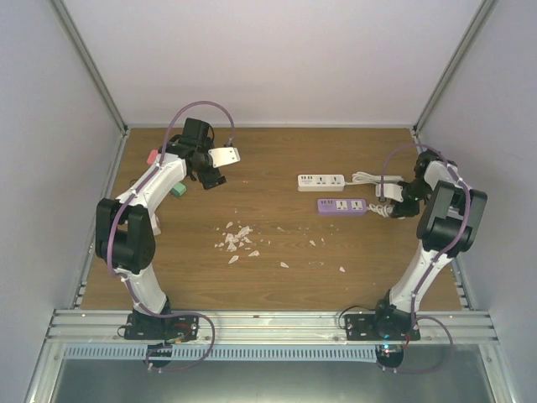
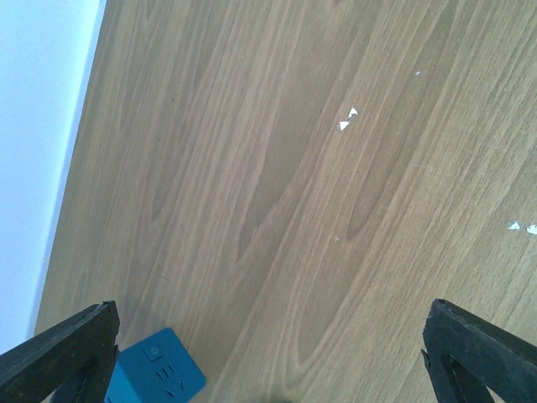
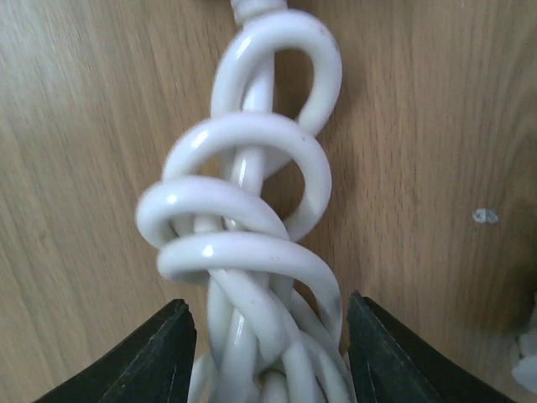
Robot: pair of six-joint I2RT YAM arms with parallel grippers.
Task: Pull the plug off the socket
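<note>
White cord coil (image 3: 243, 250) points ahead inside right tool (image 3: 270, 302), grip unclear; left tool (image 2: 270, 309) spread.

readable text: none | white power strip (image 1: 321, 181): markings too small

Robot lab test cell. Plain white walls (image 1: 277, 59) on aluminium posts (image 1: 88, 63) enclose a wood-grain table (image 1: 277, 285). Left arm (image 1: 126, 235) and right arm (image 1: 445, 218) are bolted to a metal rail (image 1: 268, 323) at the near edge.
</note>
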